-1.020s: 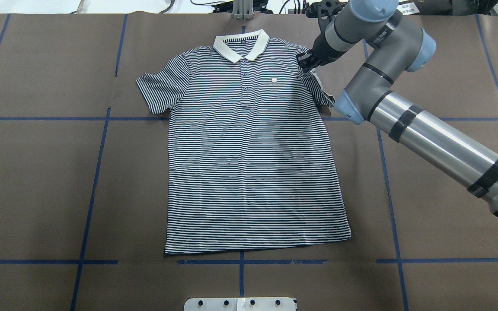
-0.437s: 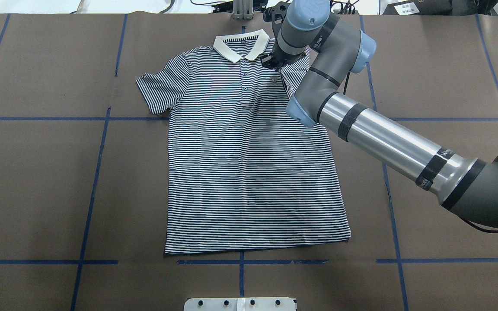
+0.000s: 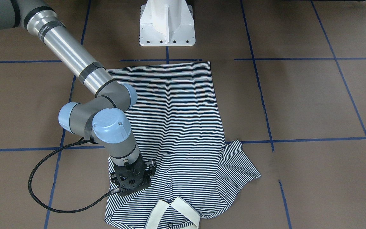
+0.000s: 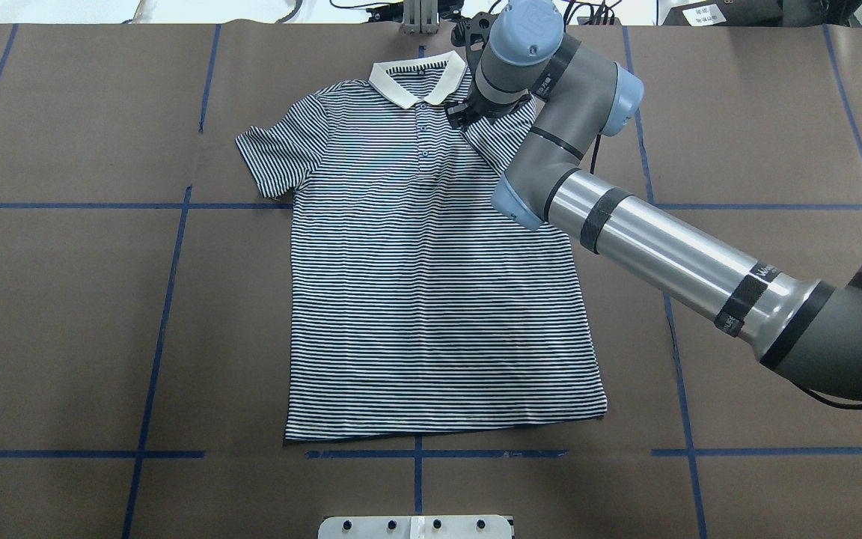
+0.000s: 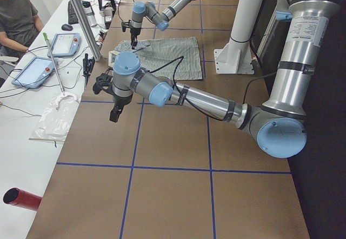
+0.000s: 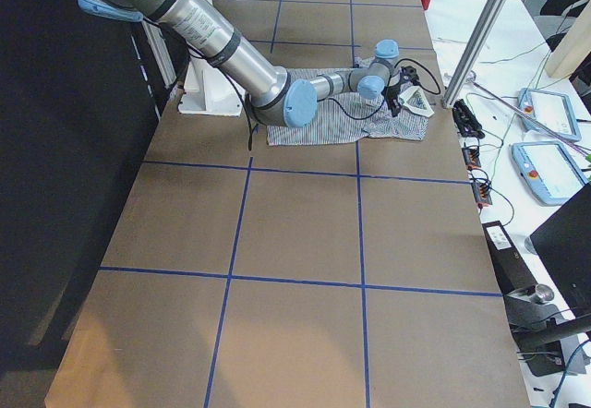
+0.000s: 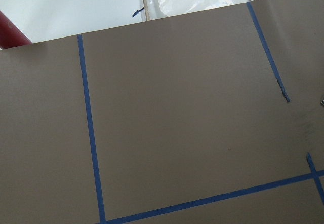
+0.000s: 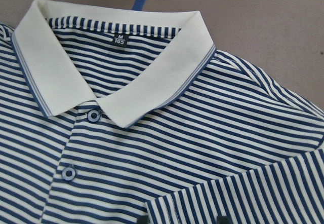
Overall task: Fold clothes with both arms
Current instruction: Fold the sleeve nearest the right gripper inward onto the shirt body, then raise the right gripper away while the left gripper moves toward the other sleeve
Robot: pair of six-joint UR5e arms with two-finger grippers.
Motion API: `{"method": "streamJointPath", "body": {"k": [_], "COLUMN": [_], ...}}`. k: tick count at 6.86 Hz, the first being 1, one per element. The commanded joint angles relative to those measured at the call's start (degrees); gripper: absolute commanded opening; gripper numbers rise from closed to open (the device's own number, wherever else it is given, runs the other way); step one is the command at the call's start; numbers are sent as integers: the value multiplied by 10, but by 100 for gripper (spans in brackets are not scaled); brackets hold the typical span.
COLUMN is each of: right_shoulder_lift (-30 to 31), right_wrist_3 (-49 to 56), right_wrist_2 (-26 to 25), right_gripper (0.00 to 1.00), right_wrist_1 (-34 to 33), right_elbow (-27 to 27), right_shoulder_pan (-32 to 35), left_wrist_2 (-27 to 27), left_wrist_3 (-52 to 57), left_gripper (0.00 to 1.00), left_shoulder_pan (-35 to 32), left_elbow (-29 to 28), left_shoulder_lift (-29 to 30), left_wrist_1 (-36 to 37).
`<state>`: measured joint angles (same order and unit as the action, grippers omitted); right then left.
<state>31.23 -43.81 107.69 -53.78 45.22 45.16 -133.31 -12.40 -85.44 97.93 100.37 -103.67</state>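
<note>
Lying flat mid-desk: striped polo shirt, cream collar far, right sleeve folding inward over chest. Right tool releasing that sleeve. Left tool hovering off-shirt, aperture unclear.

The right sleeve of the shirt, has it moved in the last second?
Yes. The sleeve used to lie spread out past the shirt's side; now the right gripper has carried it inward, toward the collar, so it lies folded over the chest.

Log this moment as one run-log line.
stage: first sleeve fold | right gripper: opening to release sleeve, carried over polo shirt chest | left gripper: away over bare table
</note>
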Motion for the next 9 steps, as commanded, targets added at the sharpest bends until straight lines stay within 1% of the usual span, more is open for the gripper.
{"method": "streamJointPath", "body": {"k": [1, 2, 3, 4, 5, 6, 7, 8, 9], "right_shoulder_lift": [2, 8, 22, 43, 98, 138, 173, 193, 222], "right_wrist_3": [-8, 0, 0, 8, 33, 36, 43, 131, 221], "right_wrist_2": [14, 34, 71, 143, 169, 190, 222, 257, 267], "right_gripper": [100, 100, 100, 100, 100, 100, 100, 100, 100], "right_wrist_1": [9, -2, -73, -157, -170, -179, -213, -238, -268], "right_elbow": [6, 20, 72, 132, 201, 247, 297, 316, 336], "right_shoulder_pan": [4, 20, 45, 85, 114, 136, 162, 193, 213], "left_wrist_2": [2, 26, 29, 37, 37, 36, 67, 169, 229], "left_wrist_3": [-2, -10, -73, -140, -221, -302, -375, -455, -506], "left_gripper": [100, 100, 100, 100, 100, 100, 100, 100, 100], "left_shoulder_pan": [2, 4, 29, 77, 124, 170, 214, 296, 329], "left_elbow": [6, 10, 23, 24, 26, 44, 55, 46, 10], "left_shoulder_lift": [6, 24, 36, 50, 72, 83, 102, 116, 146], "left_wrist_1": [-1, 0, 4, 5, 5, 1, 0, 1, 0]}}
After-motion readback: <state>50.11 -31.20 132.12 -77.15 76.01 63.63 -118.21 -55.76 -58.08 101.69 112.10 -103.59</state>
